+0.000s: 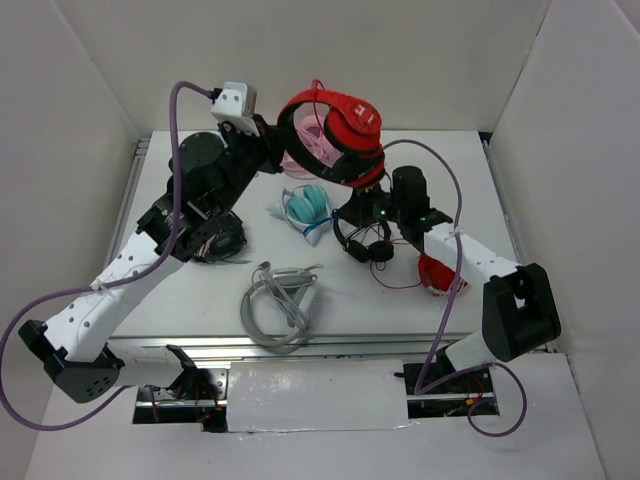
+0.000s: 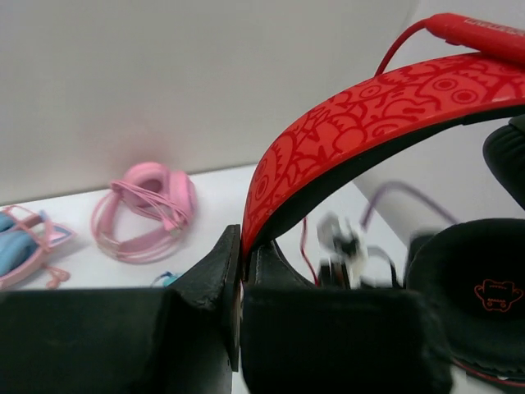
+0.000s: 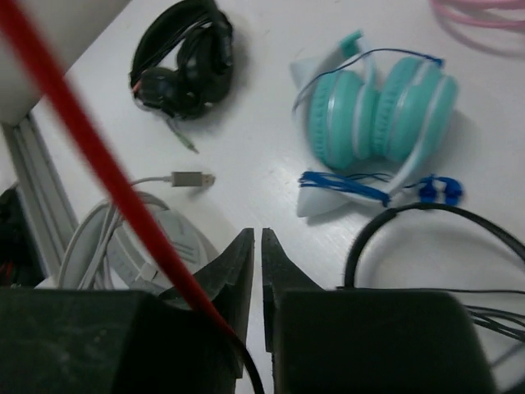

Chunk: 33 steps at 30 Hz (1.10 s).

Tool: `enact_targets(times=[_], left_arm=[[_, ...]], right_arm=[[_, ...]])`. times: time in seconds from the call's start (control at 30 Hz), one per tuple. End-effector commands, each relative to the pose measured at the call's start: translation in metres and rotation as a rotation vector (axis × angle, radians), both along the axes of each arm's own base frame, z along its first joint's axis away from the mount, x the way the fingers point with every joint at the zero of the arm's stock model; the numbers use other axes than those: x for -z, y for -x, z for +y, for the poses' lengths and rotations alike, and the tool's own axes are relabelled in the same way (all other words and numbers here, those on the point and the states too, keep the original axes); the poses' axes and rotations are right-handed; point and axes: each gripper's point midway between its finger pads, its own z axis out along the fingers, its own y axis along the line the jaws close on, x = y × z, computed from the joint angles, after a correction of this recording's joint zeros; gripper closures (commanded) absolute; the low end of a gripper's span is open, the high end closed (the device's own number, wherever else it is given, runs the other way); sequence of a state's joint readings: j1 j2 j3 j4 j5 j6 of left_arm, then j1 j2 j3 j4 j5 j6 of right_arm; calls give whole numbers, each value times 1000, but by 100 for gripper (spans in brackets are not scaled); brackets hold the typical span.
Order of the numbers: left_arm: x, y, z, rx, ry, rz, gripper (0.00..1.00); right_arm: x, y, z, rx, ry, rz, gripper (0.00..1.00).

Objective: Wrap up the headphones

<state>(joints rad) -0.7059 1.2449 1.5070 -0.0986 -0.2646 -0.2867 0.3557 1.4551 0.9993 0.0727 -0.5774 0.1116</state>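
Near edge: a grey headset (image 1: 275,305) lies coiled on the surface (image 1: 350,325), with a small red pair (image 1: 438,272) to its right.

Middle: the right hand (image 3: 256,246) hangs low over a black pair (image 1: 365,245) and a teal pair (image 3: 381,115). Its fingers stand almost together, with only a thin slit between them. The red cable (image 3: 98,156) runs taut and slanting down to their base. Whether it is pinched there cannot be told.

Far side: the left hand (image 2: 244,246) is clamped on the red band of the headphones (image 1: 345,130) and holds them lifted clear of the surface, above a pink pair (image 2: 143,213).

Step in hand, as judged: winding the cable, with one arm as the holder and the other as the guide. The next move calls for a sure grip on the cable by the right hand, then a pass round the band or cups under light tension while the left hand stays steady. Slack could snag on the pairs lying below.
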Motion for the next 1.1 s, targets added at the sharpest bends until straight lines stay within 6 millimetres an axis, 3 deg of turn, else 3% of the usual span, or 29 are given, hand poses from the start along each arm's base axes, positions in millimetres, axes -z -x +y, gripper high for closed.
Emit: enact_targets(times=[0.0,0.13,0.27,0.43,0.5,0.53,0.57,0.73,0.77,0.8,0.87,1.0,1.07], left_arm=[[-51,-16,27,-188,176,-26,100],[-65,-26,26,-223,138,-24,100],[-86,-26,32,-251,132,-42,100],[-109,-23,52,-326,119,-83,100],[-115,-22,64,-376,123,-94,100],[-114,-23,66,-392,108,-97,100],[-115,-22,70,-410,106,-100,100],[-104,-29,83,-495,73,-78,100],[-101,-30,84,-505,69,-71,100],[-97,-33,86,-525,62,-62,100],[-91,-36,87,-539,49,-44,100],[-75,-42,94,-613,57,-6,100],[-63,-49,95,-653,24,19,100]], right_arm=[[-39,27,35,-193,-161,-169,83],[-23,50,60,-343,-171,-183,73],[-4,57,78,-452,-154,-151,74],[13,75,81,-498,-116,-129,74],[11,82,79,-488,-111,-143,79],[20,86,75,-461,-105,-128,92],[13,90,72,-442,-112,-151,100],[16,88,45,-189,-83,-133,100],[6,83,35,-112,-82,-160,100],[12,86,29,-84,-67,-140,100],[2,80,13,27,-70,-160,100],[11,88,-6,89,-29,-130,100],[5,94,-8,83,-31,-144,100]])
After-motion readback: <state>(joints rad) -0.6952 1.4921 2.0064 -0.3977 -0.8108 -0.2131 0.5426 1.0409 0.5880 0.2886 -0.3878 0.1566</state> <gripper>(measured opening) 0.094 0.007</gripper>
